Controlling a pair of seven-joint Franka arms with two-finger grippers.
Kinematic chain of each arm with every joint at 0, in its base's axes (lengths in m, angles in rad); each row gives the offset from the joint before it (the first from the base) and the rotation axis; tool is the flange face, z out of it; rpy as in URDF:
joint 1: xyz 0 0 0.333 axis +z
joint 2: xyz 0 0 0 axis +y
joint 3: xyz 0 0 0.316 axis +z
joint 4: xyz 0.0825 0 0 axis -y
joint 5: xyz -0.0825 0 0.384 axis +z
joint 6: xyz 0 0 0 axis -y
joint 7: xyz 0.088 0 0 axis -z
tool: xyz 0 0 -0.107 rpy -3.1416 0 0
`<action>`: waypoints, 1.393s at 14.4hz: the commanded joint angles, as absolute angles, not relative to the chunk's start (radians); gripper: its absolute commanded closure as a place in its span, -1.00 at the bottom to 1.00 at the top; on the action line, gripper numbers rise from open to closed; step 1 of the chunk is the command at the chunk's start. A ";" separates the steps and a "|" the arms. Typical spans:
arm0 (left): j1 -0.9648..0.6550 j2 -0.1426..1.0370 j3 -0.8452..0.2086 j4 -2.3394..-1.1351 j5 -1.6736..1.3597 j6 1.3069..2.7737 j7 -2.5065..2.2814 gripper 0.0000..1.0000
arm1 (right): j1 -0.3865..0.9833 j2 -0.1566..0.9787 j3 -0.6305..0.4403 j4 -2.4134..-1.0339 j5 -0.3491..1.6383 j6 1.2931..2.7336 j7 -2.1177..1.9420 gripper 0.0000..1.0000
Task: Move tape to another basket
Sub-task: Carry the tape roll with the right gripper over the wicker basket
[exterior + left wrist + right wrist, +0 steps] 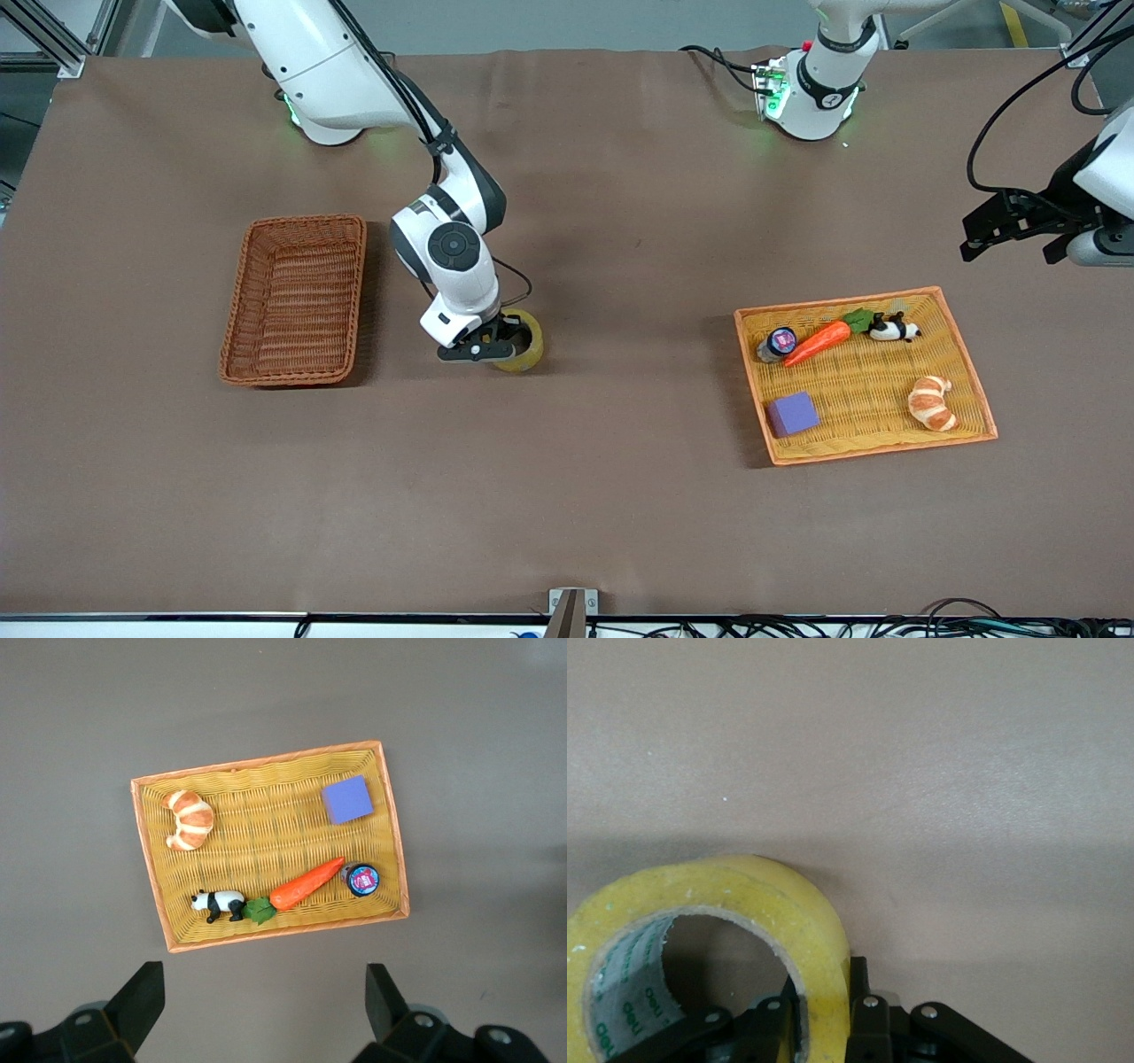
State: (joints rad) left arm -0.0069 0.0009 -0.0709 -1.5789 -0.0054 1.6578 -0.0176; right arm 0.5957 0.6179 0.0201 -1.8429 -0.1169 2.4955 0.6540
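The tape, a yellowish translucent roll, lies flat low at the table, between the wicker basket and the yellow tray. My right gripper is shut on the tape. In the right wrist view the fingers pinch the tape's wall, one inside the ring and one outside. The reddish-brown basket lies toward the right arm's end and holds nothing. My left gripper is open and empty in the air, above the table by the tray's edge; it also shows in the left wrist view.
The shallow yellow tray, also in the left wrist view, holds a croissant, a purple block, a carrot, a toy panda and a small jar. Brown cloth covers the table.
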 commanded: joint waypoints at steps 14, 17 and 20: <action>-0.051 -0.091 -0.006 -1.663 0.015 1.621 -0.058 -0.99 | 0.188 0.062 0.023 -2.034 -0.124 1.956 0.200 0.99; -0.052 -0.083 -0.008 -1.651 0.015 1.640 -0.058 -0.99 | 0.118 -0.014 0.023 -2.205 -0.124 2.076 0.111 0.99; -0.054 -0.077 -0.011 -1.652 0.017 1.650 -0.058 -0.99 | 0.075 -0.035 0.021 -2.383 -0.132 2.299 0.066 0.99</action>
State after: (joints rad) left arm -0.0454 -0.0680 -0.0097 -1.6395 -0.0053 1.6282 -0.0450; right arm 0.1091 0.0288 0.0015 -2.2490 -0.1203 2.1888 0.0958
